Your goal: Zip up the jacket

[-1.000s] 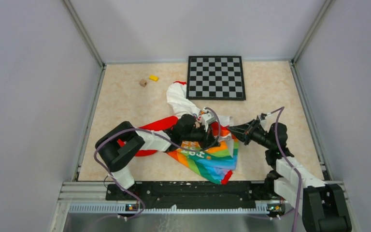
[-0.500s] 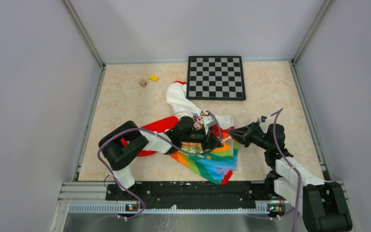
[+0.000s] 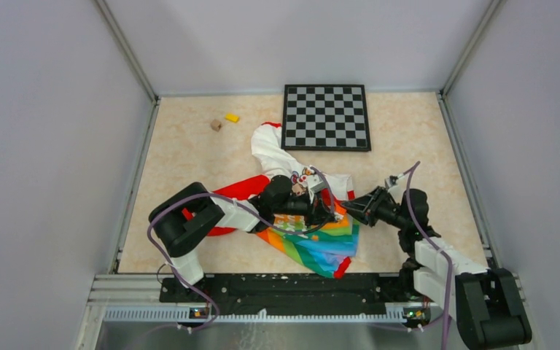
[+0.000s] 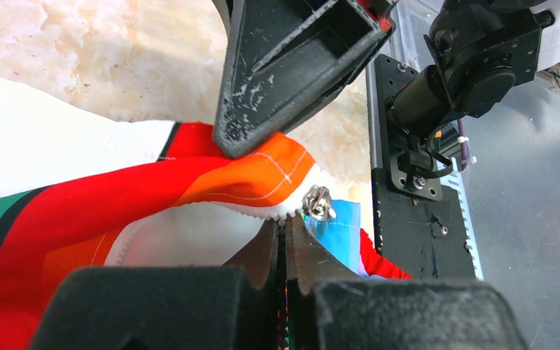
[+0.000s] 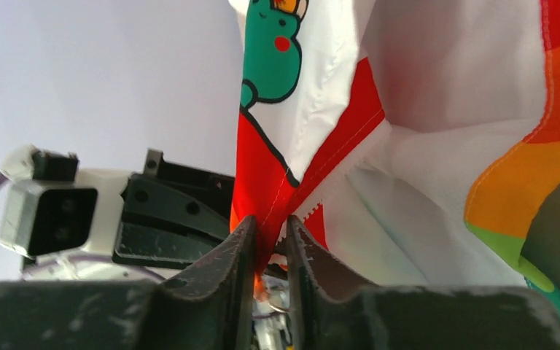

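1. pale marbled table point(image 3: 189, 153) between grey walls. the jacket point(image 3: 321, 244) lies crumpled in front of the checkerboard point(image 3: 326, 117), on the arms' side, with one white-and-red sleeve reaching up to the checkerboard's near left corner.
2. the left pincer point(image 3: 327, 211) is well in front of the checkerboard and pressed together on the jacket's toothed front edge. in its wrist view the fingers point(image 4: 259, 255) meet right under the small metal slider point(image 4: 319, 202).
3. the right pincer point(image 3: 348, 211) sits just beside it, below the checkerboard's right half, slightly open around a red fold of the jacket. in its wrist view the cloth runs down between the fingers point(image 5: 237, 248).
4. we judge the jacket light, thin and limp. it will likely sag, bunch and slide over the table rather than resist a pull, so one edge has to be held taut.
5. the cloth looks smooth and may slip out of a narrow pinch. we would grip the hem close beside the zipper tape, not loose fabric.
6. the slider is small and hard, and its tab is the place to pull. we cannot tell whether both rows of teeth are seated in it.
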`<state>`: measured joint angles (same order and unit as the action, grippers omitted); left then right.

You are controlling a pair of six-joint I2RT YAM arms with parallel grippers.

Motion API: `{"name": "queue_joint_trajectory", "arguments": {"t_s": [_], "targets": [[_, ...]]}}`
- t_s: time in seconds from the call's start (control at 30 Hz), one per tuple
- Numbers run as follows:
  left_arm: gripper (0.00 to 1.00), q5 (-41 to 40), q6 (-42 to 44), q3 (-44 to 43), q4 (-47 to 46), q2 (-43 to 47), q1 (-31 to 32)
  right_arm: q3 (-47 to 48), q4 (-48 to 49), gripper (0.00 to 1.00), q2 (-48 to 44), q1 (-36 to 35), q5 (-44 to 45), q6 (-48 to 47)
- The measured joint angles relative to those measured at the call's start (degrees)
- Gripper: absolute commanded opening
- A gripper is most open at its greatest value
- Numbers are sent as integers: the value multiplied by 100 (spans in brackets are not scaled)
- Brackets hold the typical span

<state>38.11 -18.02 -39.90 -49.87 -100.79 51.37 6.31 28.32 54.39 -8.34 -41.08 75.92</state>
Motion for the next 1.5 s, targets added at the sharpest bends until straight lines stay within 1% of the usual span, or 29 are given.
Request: {"name": "queue_joint_trajectory", "arguments": {"t_s": [0.23, 0.3, 0.37, 0.47, 0.57, 0.77, 1.03, 1.07, 1.2, 1.37, 1.5], "targets": [[0, 0, 0, 28, 7, 0, 0, -33, 391, 28, 79, -17, -481, -601], [0, 0, 0, 48, 9, 0, 0, -35, 361, 30, 0, -17, -505, -752], [0, -2, -2, 59, 11, 0, 0, -35, 334, 36, -125, -17, -531, -898], [0, 0, -2, 63, 11, 0, 0, -37, 334, 40, -339, -17, -546, -1069], [0, 0, -2, 63, 13, 0, 0, -72, 271, 41, -592, -15, -546, -1375], [0, 7, -2, 63, 26, 0, 0, -105, 247, 36, -605, -15, -688, -1814], [0, 37, -2, 63, 151, 2, 0, -105, 426, 23, -157, -15, -1126, -2203], [0, 46, -2, 63, 170, 2, 0, -103, 426, 20, -136, -15, -1158, -2273], [0, 109, -2, 61, 273, 4, -2, -81, 424, 0, -92, -15, -1224, -2577], [0, 144, 20, 92, 457, 170, -22, -57, 643, 0, -4, -15, -1185, -2848], [0, 153, 111, 243, 514, 468, -59, -68, 1484, 0, 197, -15, -1163, -2881]]}}
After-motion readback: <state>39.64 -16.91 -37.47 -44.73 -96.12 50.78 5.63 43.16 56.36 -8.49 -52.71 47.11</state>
